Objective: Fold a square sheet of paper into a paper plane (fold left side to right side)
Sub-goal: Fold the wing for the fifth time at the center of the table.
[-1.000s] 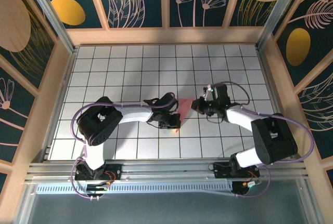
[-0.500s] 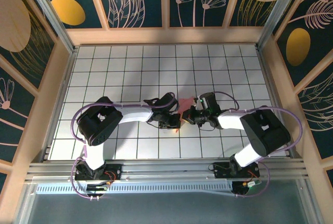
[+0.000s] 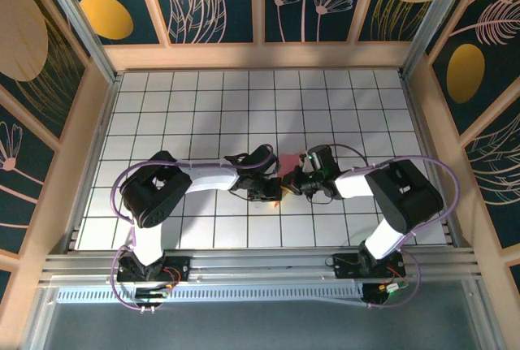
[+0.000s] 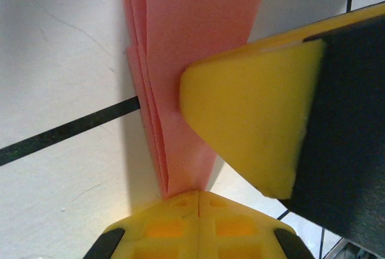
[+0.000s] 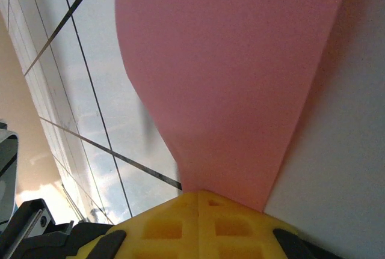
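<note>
Paper (image 3: 287,165), folded salmon-pink, lies near the middle of the tiled table (image 3: 195,114), the left gripper (image 4: 198,196) at its 9 o'clock clamped shut on it, the right gripper (image 5: 195,196) at 3 o'clock pressing on top of it.

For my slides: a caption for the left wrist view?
Shut left gripper pinching the folded salmon-pink paper sheet over the white gridded table.

White-black arms (image 3: 211,178) (lilac cables (image 3: 195,165)), yellow fingertips (image 4: 240,121)
</note>
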Available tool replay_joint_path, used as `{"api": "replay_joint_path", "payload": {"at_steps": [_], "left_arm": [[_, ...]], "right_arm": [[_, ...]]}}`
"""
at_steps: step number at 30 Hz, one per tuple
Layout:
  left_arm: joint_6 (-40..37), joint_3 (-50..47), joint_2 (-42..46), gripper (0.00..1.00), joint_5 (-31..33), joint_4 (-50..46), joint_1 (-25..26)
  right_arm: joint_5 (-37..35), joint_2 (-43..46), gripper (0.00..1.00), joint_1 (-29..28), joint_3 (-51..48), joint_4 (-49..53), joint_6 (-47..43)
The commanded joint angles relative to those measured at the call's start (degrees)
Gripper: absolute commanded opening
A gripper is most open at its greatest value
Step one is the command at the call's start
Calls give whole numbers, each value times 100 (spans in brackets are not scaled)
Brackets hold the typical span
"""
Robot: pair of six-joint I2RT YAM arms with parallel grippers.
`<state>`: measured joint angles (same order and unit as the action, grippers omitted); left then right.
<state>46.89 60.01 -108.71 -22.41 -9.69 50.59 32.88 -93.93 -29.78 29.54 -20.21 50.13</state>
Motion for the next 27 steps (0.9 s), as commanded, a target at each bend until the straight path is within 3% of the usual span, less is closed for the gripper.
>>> {"api": "replay_joint_path", "payload": {"at_steps": [1, 9, 13, 20, 27], "left_arm": [[26, -234, -149, 0, 514, -769, 7], [107, 90, 641, 4, 523, -485, -53], [436, -267, 1018, 6, -36, 98, -208], [968, -1212, 1266, 1, -1211, 1267, -304], [1006, -1341, 1088, 0, -1553, 1494, -295]], "right_arm": [[-118, -243, 0, -63, 17, 432, 62], [-266, -379, 0, -63, -61, 856, -72], [-176, -335, 0, -63, -72, 711, -170], [-116, -436, 0, -54, 198, 911, -673], [-158, -513, 0, -54, 245, 987, -682]]}}
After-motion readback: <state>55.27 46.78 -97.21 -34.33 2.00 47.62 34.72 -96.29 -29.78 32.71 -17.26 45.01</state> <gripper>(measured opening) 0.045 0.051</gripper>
